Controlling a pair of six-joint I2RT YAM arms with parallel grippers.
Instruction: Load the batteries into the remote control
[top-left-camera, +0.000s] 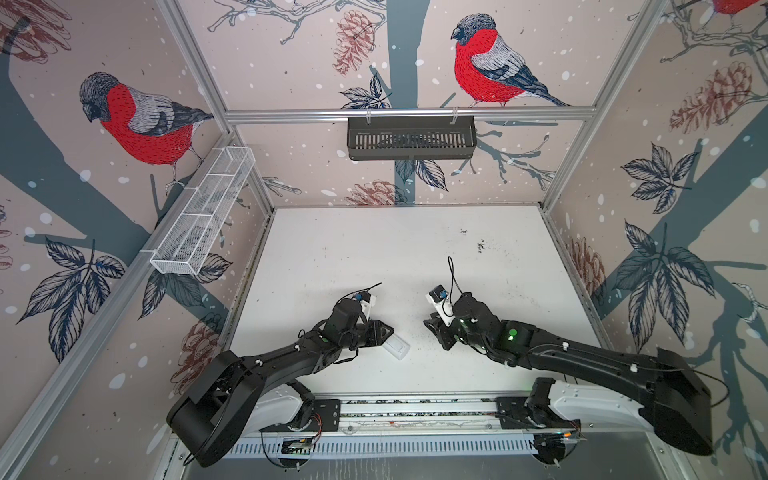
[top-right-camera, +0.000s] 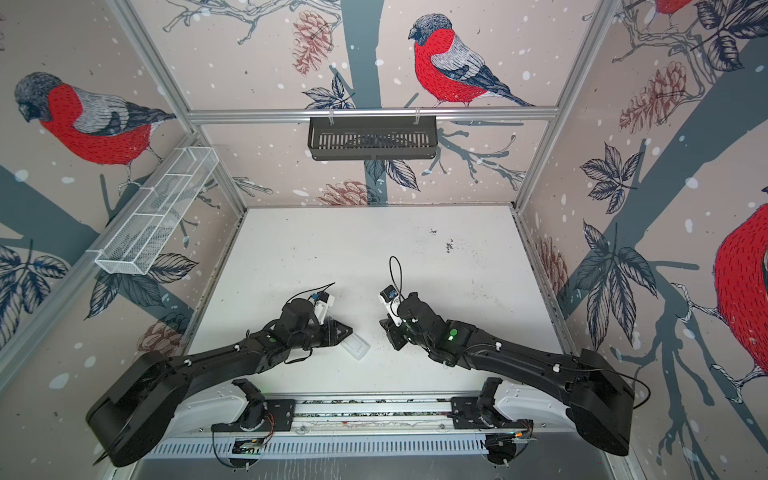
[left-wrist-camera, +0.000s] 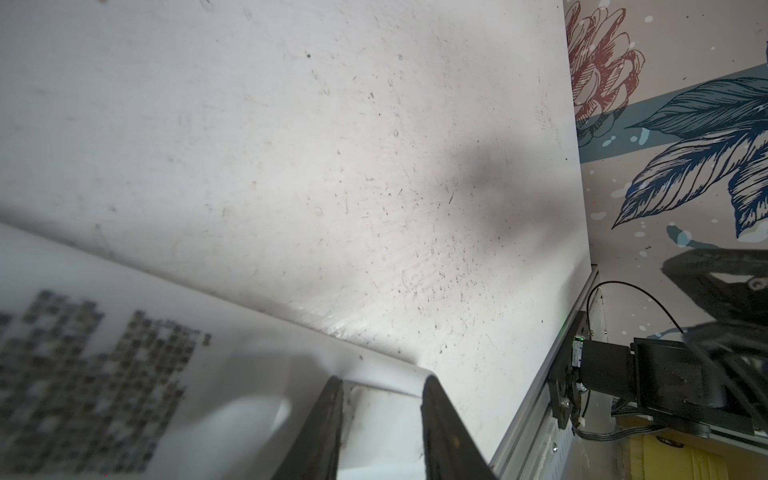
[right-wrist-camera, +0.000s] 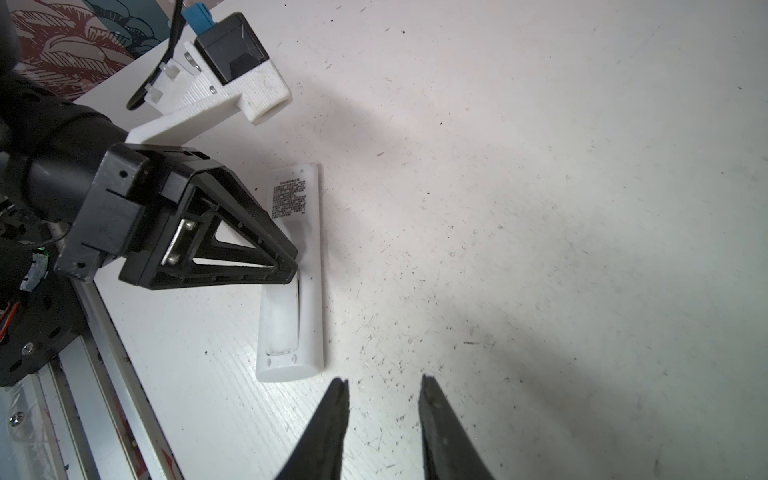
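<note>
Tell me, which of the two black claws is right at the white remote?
The left claw: its tips sit at the middle of the remote. The right claw hangs apart from it, over bare table.
</note>
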